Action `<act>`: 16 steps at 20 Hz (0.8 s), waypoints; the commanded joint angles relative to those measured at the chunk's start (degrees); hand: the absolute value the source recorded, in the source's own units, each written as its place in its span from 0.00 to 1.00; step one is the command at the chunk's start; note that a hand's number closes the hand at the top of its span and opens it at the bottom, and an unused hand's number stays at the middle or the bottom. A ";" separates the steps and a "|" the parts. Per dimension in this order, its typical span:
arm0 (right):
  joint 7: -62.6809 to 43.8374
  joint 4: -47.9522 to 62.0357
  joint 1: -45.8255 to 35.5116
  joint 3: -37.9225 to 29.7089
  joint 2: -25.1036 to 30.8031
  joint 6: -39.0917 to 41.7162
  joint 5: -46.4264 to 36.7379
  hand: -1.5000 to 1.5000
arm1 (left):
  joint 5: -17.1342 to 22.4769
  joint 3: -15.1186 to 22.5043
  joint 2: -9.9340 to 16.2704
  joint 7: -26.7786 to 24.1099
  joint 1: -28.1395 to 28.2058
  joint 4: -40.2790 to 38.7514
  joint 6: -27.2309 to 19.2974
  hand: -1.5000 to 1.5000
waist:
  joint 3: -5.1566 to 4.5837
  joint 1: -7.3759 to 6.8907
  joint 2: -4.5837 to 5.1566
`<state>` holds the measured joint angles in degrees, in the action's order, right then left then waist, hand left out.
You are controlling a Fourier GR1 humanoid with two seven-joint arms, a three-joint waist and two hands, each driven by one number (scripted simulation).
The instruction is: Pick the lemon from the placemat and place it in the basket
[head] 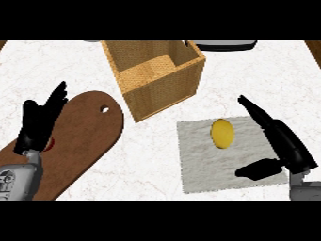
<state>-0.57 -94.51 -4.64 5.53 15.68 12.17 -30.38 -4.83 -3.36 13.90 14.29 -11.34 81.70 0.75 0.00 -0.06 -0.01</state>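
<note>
No readable text, label, brand, number or sign appears on anything here.

Counter: you see white marbled stone counter top (260, 75), smooth.
Basket: tan square woven wicker basket (164, 84), rough.
Board: dark brown rounded wooden cutting board (86, 136), matt.
Placemat: grey square cloth placemat (212, 164), coarse.
Lemon: yellow oval lemon (222, 132), matt.

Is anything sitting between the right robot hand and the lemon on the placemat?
Nothing visible. The lemon lies alone on the grey placemat, and the open right robot hand is just to its right, with only bare mat between them. The basket stands farther back and to the left.
</note>
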 commanded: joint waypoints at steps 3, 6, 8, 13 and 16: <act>0.08 -0.57 0.22 -1.07 -2.55 0.56 -1.38 0.00 | -3.49 0.68 -2.95 -1.62 -1.87 -3.66 -1.62 0.50 | 0.00 0.20 0.00; 4.71 6.91 -1.61 -0.63 -3.46 -1.77 -4.64 0.00 | -1.92 -0.69 -1.95 -1.72 0.42 -1.07 0.92 0.50 | 0.00 0.03 0.00; 1.73 8.61 -5.40 -1.03 -4.67 -0.72 -4.56 0.00 | -4.03 0.67 -4.75 -2.00 -2.40 -4.54 -2.06 0.50 | 0.00 0.07 0.03; 2.33 13.02 -5.62 0.11 -6.88 -2.24 -6.89 0.00 | -2.40 -0.30 -3.31 -0.83 3.73 3.89 0.79 0.50 | 0.01 -0.16 -0.02; 1.79 8.46 -1.40 1.67 -7.36 -1.01 -6.87 0.00 | -3.64 -2.09 -2.77 -0.42 -5.00 -5.50 -0.28 0.50 | 0.00 0.25 0.02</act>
<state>0.69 -85.76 -8.14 5.60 9.68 11.63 -35.93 -7.39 -4.86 11.44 13.30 -12.56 79.82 1.29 0.00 0.01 0.00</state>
